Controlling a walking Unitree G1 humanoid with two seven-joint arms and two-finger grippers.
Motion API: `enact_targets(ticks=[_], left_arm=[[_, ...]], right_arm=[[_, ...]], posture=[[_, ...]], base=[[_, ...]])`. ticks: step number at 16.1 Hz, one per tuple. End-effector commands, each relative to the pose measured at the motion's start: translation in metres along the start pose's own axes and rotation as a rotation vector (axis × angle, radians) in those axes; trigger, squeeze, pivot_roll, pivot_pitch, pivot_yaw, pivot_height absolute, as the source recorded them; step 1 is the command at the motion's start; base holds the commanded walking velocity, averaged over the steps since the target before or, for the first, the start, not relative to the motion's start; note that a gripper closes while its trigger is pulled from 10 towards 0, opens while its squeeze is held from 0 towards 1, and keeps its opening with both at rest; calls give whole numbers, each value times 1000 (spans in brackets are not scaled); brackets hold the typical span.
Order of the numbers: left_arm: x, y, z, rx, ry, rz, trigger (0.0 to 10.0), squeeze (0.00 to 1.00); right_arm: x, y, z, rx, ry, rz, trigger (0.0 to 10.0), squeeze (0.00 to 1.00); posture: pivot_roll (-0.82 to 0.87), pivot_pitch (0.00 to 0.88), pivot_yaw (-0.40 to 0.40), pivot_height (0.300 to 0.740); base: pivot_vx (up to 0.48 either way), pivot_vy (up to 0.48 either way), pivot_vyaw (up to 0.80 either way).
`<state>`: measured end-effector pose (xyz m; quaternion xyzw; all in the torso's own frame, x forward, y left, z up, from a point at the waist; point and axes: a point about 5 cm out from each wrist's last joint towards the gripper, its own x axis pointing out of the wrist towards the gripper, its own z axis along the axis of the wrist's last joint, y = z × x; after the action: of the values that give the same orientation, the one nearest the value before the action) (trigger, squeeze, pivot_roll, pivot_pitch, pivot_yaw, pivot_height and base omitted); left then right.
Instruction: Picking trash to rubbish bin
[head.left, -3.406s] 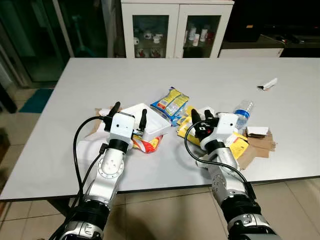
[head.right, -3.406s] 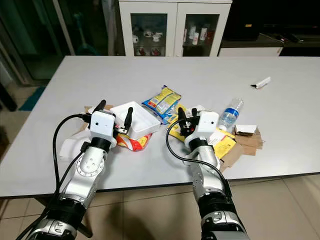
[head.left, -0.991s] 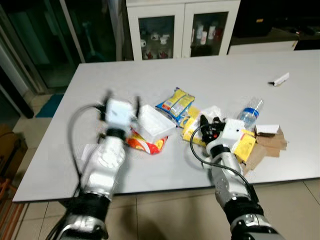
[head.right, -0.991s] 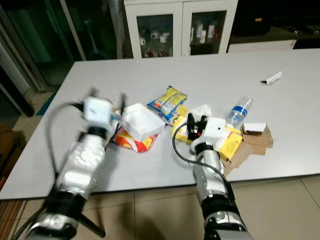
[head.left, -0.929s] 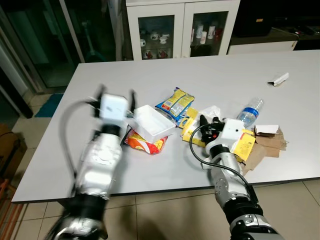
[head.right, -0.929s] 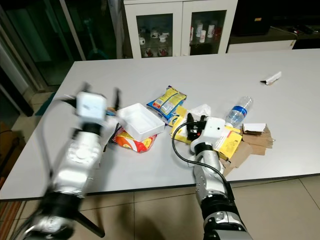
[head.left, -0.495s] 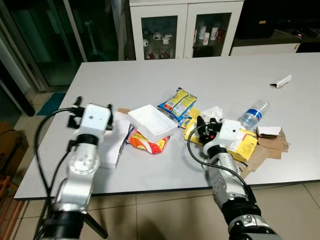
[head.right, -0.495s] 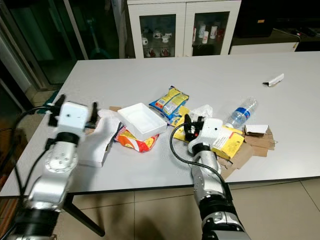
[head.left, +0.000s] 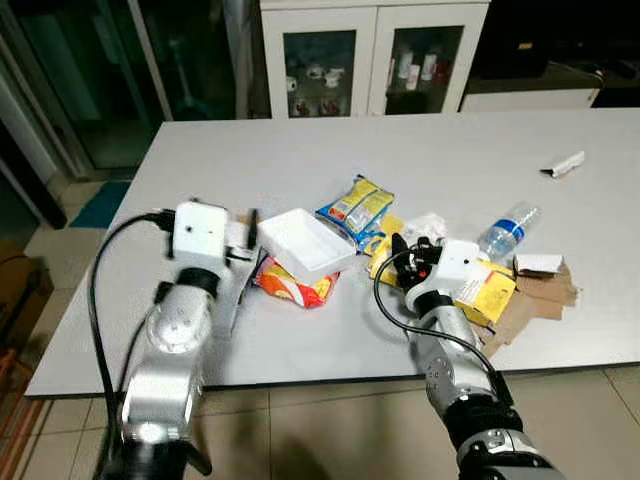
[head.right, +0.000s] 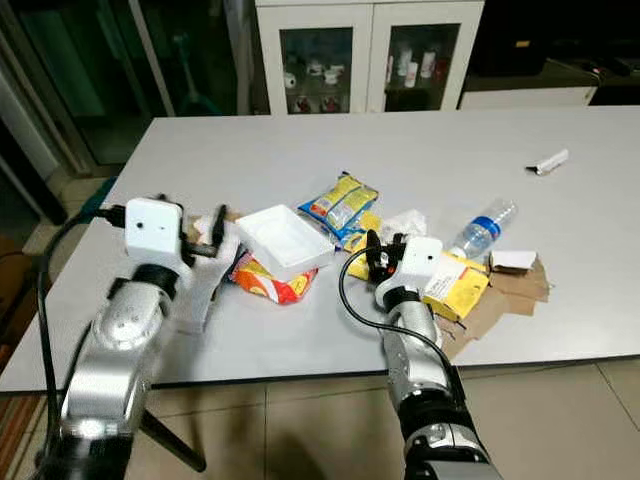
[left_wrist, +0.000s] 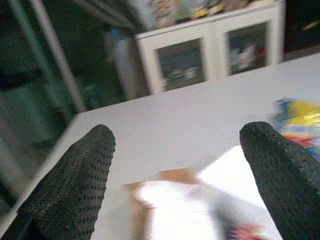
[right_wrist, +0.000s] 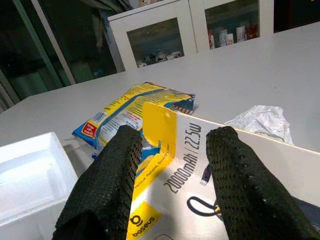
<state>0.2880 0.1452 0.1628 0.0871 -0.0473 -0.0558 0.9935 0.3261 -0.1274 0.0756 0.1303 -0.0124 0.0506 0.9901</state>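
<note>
A heap of trash lies mid-table: a white foam tray (head.left: 305, 243), a red snack packet (head.left: 290, 285) under it, a yellow-and-blue packet (head.left: 355, 205), a yellow box (head.left: 482, 290), a plastic bottle (head.left: 508, 228) and torn cardboard (head.left: 535, 300). My left gripper (head.left: 212, 218) hovers just left of the tray, open, with nothing between its fingers (left_wrist: 70, 185). My right gripper (head.left: 410, 250) rests at the yellow box's near-left end. It is open, and the box's upright yellow flap (right_wrist: 159, 127) stands between its fingers (right_wrist: 107, 190) without being pinched.
White paper (head.left: 235, 290) lies under my left arm near the table's left side. Crumpled tissue (head.left: 428, 225) sits behind the yellow box. A small white item (head.left: 563, 165) lies far right. A white glass-door cabinet (head.left: 370, 50) stands behind the table (head.left: 330, 150).
The camera has shifted a little. My left arm swung off the tray to the left and has now come partway back toward its edge. The right gripper stayed at the yellow box.
</note>
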Motion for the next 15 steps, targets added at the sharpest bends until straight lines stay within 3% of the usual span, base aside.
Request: enact_targets(ticks=[1,5,7,8,9,11,12,13,15], left_arm=[[-3,-1,8,21,6,-16,10000,0],[-11,3,8,107,82,-5,10000,0],[-15,14,-4,86,125,104,10000,0],[-16,25,-11,-1,179,234,10000,0],[-16,41,-25,-185,278,435,10000,0],[-18,50,-38,-280,371,559,10000,0],[-19,50,-41,-339,384,584,10000,0],[-21,47,-45,-477,408,626,10000,0],[-16,37,-47,-545,424,571,10000,0]], right_arm=[[1,3,-1,-9,16,17,10000,0],[0,5,-4,-7,28,28,10000,0],[-1,5,-5,-7,31,30,10000,0],[-1,5,-5,-7,33,29,10000,0],[-1,5,-6,-10,38,28,10000,0],[-1,5,-6,-13,41,31,10000,0],[-2,5,-6,-13,41,31,10000,0],[-1,5,-6,-13,42,32,10000,0],[-1,6,-6,-14,43,36,10000,0]], posture=[[129,8,-2,740],[145,19,0,740],[137,21,2,740],[136,19,-1,740],[136,19,-1,740],[128,21,-3,740],[128,21,-3,740],[130,22,-4,740],[130,23,-5,740]], base=[[0,0,0],[0,0,0],[0,0,0],[0,0,0],[0,0,0],[0,0,0],[0,0,0],[0,0,0],[0,0,0]])
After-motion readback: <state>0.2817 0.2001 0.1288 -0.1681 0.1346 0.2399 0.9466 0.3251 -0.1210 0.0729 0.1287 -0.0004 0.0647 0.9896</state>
